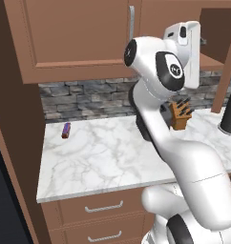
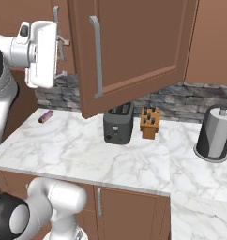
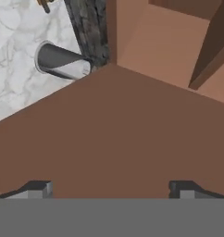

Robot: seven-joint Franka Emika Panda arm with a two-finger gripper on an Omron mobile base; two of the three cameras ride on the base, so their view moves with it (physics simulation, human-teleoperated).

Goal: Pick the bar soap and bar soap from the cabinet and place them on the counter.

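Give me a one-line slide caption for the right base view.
Open gripper raised at the cabinet beside its swung-out door, above the marble counter.

The white arm (image 1: 184,162) rises from the near base, elbow bent, wrist raised high. Its pincer (image 3: 111,187) holds nothing, its fingertips (image 3: 40,187) spread wide apart.

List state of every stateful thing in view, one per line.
gripper: open, empty, raised at the cabinet opening
cabinet door: swung open
left cabinet door: shut
drawers: shut
toaster: slots empty
knife block: upright, knives in
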